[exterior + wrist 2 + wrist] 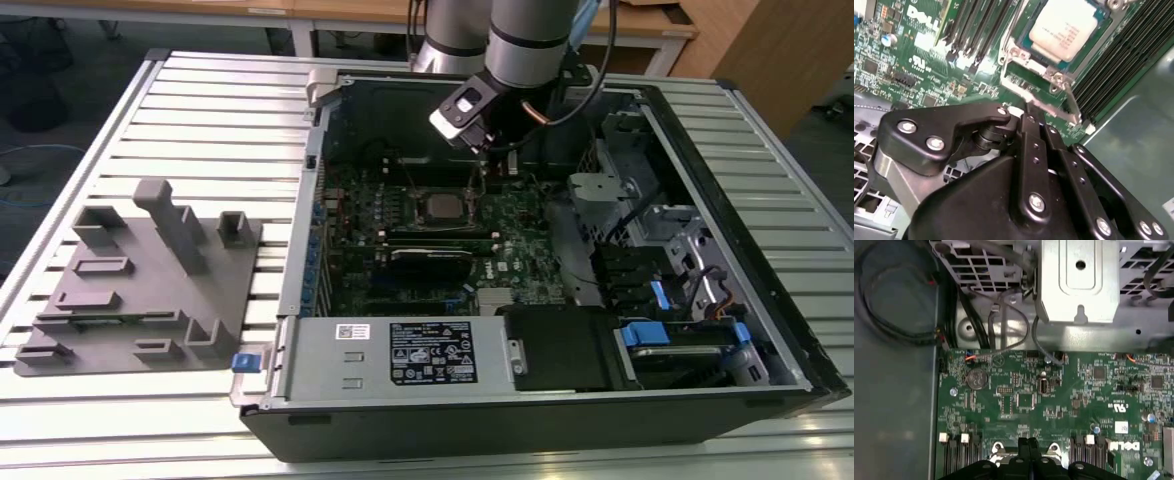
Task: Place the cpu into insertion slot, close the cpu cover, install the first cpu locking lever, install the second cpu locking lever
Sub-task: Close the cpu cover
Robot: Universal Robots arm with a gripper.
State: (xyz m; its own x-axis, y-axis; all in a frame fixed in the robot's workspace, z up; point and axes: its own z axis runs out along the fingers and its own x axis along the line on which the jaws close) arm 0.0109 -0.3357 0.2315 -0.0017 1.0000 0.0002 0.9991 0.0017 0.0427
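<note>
End effector closed, tilted down near cpu

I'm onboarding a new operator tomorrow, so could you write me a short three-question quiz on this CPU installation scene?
1. True or false: the cpu lies inside the computer case.
2. In both wrist views, the fingers of the gripper are: A spread wide apart; B shut together; C clamped on a memory stick.
3. Fill in: in the exterior view, the grey fixture tray lies on the table at the exterior view's ____ of the case.

Key: 1 true; 2 B; 3 left.
</note>
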